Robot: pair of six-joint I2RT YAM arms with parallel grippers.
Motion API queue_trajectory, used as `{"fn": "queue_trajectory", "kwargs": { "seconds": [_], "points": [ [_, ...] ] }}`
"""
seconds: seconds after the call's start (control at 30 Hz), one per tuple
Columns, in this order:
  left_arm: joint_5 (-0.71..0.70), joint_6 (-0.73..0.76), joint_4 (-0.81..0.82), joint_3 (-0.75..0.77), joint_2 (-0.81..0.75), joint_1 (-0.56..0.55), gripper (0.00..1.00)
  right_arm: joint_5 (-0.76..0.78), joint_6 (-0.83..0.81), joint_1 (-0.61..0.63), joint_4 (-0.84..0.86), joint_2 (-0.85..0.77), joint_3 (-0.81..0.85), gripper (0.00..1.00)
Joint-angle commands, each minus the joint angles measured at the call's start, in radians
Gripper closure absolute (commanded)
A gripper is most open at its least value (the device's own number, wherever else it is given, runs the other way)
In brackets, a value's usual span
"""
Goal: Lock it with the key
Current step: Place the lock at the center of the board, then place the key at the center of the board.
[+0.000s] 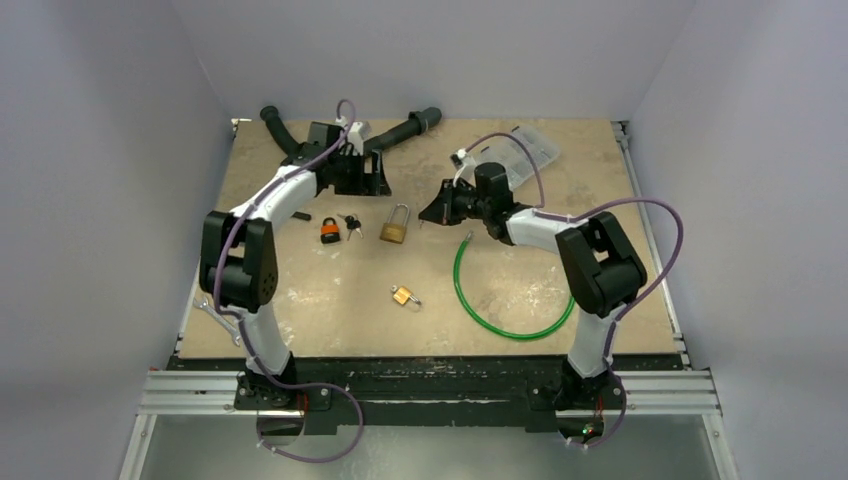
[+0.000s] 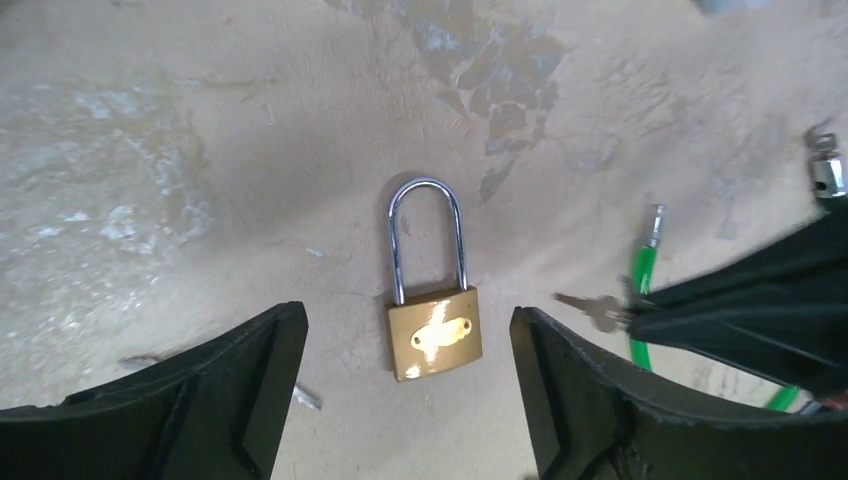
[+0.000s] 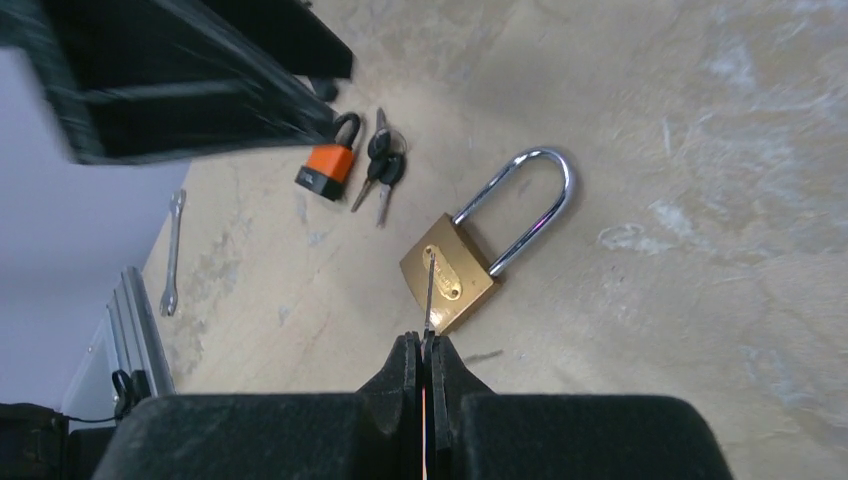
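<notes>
A brass padlock (image 1: 393, 233) with a long steel shackle lies flat mid-table. In the left wrist view the padlock (image 2: 435, 332) shows between the fingers of my open left gripper (image 2: 408, 340), which hovers above it without touching. My left gripper (image 1: 372, 180) sits just behind the padlock in the top view. My right gripper (image 3: 425, 348) is shut on a small silver key (image 3: 428, 285), whose blade points at the padlock's body (image 3: 455, 270). That gripper (image 1: 433, 211) is just right of the padlock. The key (image 2: 592, 308) also shows in the left wrist view, short of the lock.
An orange padlock (image 1: 328, 231) with a bunch of keys (image 1: 350, 224) lies left of the brass one. A smaller brass padlock (image 1: 404, 295) lies nearer. A green cable loop (image 1: 500, 320), a clear plastic box (image 1: 532, 150), black hoses (image 1: 280, 130) and a wrench (image 1: 215, 310) ring the area.
</notes>
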Motion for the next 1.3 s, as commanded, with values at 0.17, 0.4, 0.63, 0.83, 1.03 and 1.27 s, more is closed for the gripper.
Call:
{"fn": "queue_trajectory", "kwargs": {
  "seconds": [0.17,0.4,0.63,0.83,1.03,1.27],
  "points": [
    [0.198,0.007,0.201,-0.2,-0.254,0.083,0.02,0.037,0.0,0.032,0.031,0.162,0.116,0.98],
    [0.259,0.078,0.206,-0.286,-0.344,0.088,0.0,0.046,0.004,0.034,0.015,0.22,0.159,0.85],
    [0.5,0.562,-0.074,-0.231,-0.38,0.092,0.0,0.041,-0.007,0.033,-0.012,0.204,0.152,0.59],
    [0.589,1.047,-0.385,-0.222,-0.413,0.079,0.0,0.012,-0.03,0.015,-0.024,0.134,0.175,0.44],
    [0.412,1.511,-0.674,-0.222,-0.412,-0.071,0.0,-0.04,-0.116,-0.025,-0.065,-0.057,0.134,0.23],
    [0.318,1.646,-0.683,-0.227,-0.379,-0.222,0.03,-0.057,-0.246,-0.097,-0.195,-0.297,0.034,0.01]
  ]
}}
